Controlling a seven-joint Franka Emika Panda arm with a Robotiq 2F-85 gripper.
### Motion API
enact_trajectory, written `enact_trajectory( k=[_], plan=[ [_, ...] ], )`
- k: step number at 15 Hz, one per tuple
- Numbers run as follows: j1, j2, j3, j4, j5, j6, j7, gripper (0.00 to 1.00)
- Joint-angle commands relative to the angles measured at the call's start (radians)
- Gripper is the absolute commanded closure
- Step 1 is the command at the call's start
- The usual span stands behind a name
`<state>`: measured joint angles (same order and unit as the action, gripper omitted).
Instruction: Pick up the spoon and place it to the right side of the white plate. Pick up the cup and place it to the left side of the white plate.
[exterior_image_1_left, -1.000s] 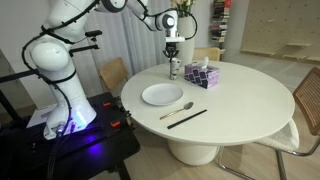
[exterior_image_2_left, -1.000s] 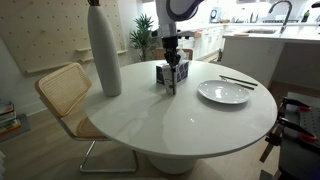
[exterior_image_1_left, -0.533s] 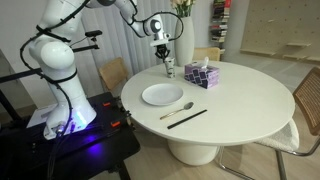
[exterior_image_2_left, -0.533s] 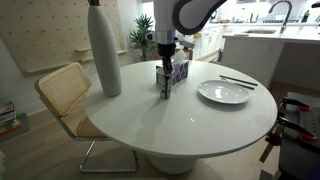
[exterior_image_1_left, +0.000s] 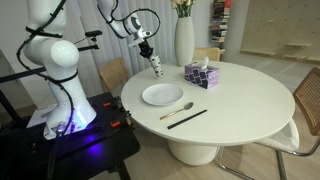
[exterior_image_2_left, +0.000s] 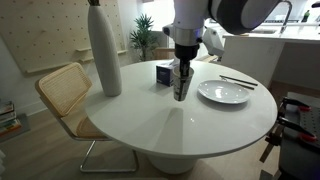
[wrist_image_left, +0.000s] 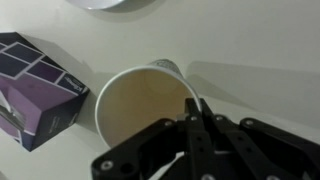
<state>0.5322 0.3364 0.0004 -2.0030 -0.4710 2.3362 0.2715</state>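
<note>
The cup (wrist_image_left: 140, 112) is in your gripper (wrist_image_left: 192, 118), which is closed on the cup's wall at the rim. As far as the wrist view lets me judge, one finger is inside and one outside. In an exterior view the cup (exterior_image_1_left: 156, 68) hangs tilted above the table (exterior_image_1_left: 240, 100), on the far side of the white plate (exterior_image_1_left: 160, 95). The spoon (exterior_image_1_left: 178, 108) lies just beside the plate on its other side, near a black stick (exterior_image_1_left: 187, 118).

The risk, I think, is this thin grip on the wall only. The tilted cup can turn or slip out if you swing fast. If you lower it too close, it can also hit the plate or the tissue box (exterior_image_2_left: 165, 72).

Only the wrist view shows the grip, and that the cup looks empty. Only the exterior views show the tilt, the height over the table, and the spoon.
</note>
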Motion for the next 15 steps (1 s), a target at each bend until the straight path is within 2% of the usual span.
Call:
enact_trajectory(
  k=[1, 5, 8, 15],
  plan=[
    [-0.032, -0.213, 0.062, -0.217, -0.085, -0.007, 0.167, 0.99],
    [-0.119, -0.305, 0.149, -0.338, 0.021, 0.026, 0.120, 0.99],
    [-0.167, -0.331, 0.188, -0.388, 0.117, 0.048, 0.086, 0.99],
    [-0.209, -0.321, 0.228, -0.414, 0.236, 0.089, 0.036, 0.99]
  ],
)
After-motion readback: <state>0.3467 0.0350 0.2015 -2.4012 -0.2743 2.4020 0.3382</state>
